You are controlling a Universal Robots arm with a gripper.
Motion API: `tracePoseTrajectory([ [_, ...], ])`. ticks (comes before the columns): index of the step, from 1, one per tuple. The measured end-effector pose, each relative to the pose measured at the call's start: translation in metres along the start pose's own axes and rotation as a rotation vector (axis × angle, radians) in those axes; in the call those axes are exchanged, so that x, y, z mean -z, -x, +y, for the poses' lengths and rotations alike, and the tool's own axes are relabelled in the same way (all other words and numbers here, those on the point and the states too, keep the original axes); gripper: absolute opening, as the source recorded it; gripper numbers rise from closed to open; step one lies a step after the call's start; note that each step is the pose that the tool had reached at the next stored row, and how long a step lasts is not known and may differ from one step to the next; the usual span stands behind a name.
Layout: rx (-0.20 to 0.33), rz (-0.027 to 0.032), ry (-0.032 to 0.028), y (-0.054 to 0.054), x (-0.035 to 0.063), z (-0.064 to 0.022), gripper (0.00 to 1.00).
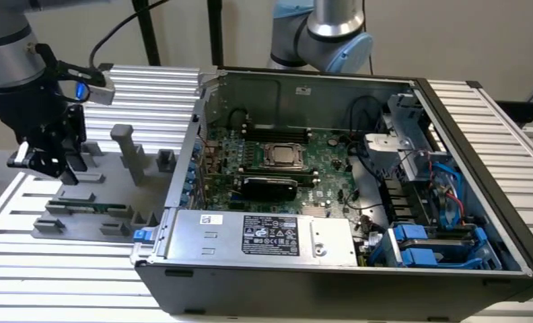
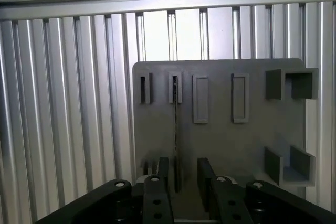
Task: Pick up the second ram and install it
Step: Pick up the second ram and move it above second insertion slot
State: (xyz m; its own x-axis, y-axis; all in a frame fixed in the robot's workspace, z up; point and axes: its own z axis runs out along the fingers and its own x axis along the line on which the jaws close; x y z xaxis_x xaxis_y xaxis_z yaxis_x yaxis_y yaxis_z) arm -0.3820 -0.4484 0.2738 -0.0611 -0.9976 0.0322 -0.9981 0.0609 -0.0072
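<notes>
Exterior view: the black two-fingered gripper [image 1: 49, 168] hangs over the flat grey plastic fixture plate [image 1: 69, 230] on the ribbed aluminium table [image 1: 60, 276], at the exterior view's left of the open grey computer case [image 1: 320, 87]. The second ram [image 1: 91, 205], a long thin green circuit-board stick, lies in the fixture's blocks just below the gripper. Wrist view: the gripper [image 2: 184, 179] has its jaws parted to a moderate gap, dark fingers [image 2: 163, 174] either side of the ram [image 2: 175, 124], seen edge-on as a thin dark line; contact cannot be told
</notes>
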Motion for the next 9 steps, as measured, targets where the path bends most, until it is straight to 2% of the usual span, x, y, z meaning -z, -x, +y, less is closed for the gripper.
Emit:
tracePoseTrajectory([
  [9,0.002,0.0001,0.0017,-0.003,-0.0165,-0.0015,1.00],
])
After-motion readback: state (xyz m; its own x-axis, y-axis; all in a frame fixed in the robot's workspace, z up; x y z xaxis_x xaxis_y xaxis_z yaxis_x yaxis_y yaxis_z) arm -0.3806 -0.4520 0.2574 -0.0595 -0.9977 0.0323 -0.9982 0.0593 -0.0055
